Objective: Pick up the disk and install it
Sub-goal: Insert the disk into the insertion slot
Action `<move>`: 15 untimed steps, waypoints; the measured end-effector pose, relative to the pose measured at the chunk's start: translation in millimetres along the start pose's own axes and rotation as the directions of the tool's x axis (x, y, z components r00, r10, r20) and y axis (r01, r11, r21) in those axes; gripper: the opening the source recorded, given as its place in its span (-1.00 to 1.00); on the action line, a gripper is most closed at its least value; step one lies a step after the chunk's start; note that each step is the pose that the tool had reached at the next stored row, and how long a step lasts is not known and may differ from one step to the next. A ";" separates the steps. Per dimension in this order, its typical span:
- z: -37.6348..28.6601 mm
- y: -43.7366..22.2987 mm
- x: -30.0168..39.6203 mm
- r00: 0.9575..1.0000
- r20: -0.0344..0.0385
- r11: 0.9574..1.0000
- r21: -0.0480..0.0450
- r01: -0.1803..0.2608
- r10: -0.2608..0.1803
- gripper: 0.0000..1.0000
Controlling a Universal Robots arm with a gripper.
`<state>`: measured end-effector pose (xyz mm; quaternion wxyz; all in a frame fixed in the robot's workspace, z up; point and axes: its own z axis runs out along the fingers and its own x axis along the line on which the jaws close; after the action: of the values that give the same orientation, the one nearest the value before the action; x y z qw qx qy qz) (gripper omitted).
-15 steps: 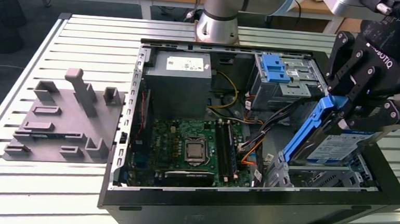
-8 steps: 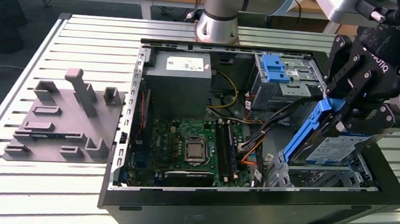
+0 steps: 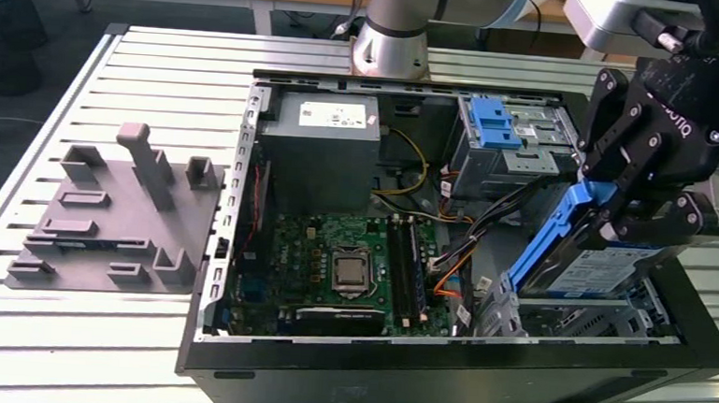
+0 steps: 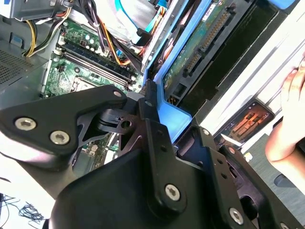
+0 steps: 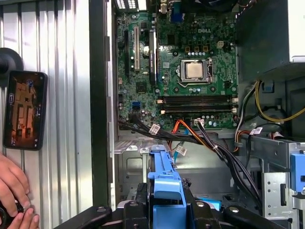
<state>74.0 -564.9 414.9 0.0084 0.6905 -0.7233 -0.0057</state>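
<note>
The disk (image 3: 590, 268), silver with a white-and-blue label and blue rails, hangs tilted over the drive cage (image 3: 603, 315) at the open computer case's corner on the exterior view's right. My black gripper (image 3: 623, 222) is shut on its upper end. In the second wrist view the disk's green circuit-board underside (image 4: 200, 43) and a blue rail (image 4: 174, 118) run away from the gripper (image 4: 155, 112). In the first wrist view the blue rail (image 5: 164, 177) sticks out between the gripper's (image 5: 166, 212) fingers, above the metal cage floor.
Inside the case (image 3: 450, 362) lie the motherboard (image 3: 344, 257), a grey power supply (image 3: 326, 143), a silver bay with a blue latch (image 3: 508, 131) and loose cables (image 5: 200, 138). A grey fixture plate (image 3: 109, 214) lies on the slatted table. A phone (image 5: 24, 109) and a person's hand (image 5: 14, 191) are beside the case.
</note>
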 end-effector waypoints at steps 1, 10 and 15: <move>0.7 0.0 0.0 1.000 0.000 1.000 0.000 0.000 0.000 -0.27; 6.1 -0.2 0.0 1.000 0.000 1.000 0.000 0.000 0.000 -0.27; 8.8 -0.2 0.0 1.000 0.000 1.000 0.000 0.000 0.000 -0.27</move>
<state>74.0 -564.8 406.1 0.0085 0.6905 -0.7232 -0.0057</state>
